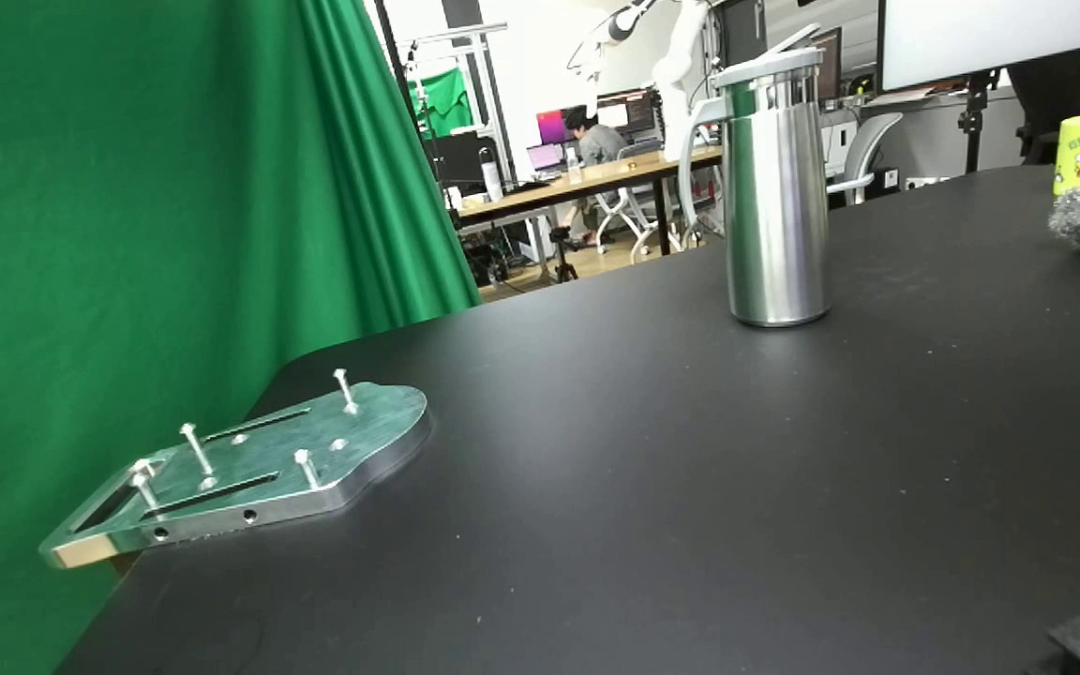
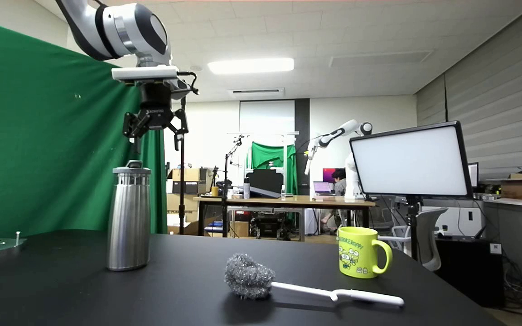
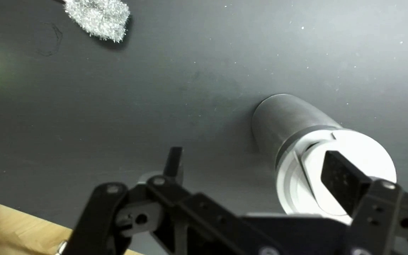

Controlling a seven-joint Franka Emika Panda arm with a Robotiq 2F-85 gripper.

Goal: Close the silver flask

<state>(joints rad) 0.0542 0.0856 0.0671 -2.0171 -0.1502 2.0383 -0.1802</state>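
"On the table (image 2: 184, 271) stood the flask (image 2: 129, 217), upright, and my pincer (image 2: 157, 148) hung above it."

"Squarely above?"

"No, off to one side. In an exterior view one finger (image 2: 137, 145) pointed down just over the lid (image 2: 132, 171), a small gap between them, while the other finger hung past the flask's edge."

"Did the wrist view agree?"

"It showed one finger across the lid and its partner out beside the flask, against the table."

"How far apart were they?"

"Spread wide, and I had hold of nothing."

"And the lid?"

"In an exterior view its flap (image 1: 798, 39) stood tilted upward."

"How did you carry your arm (image 2: 123, 29)?"

"High. It slanted down from the top edge of an exterior view to a rounded joint (image 2: 153, 31), then dropped to the pincer, whose fingers pointed straight down."
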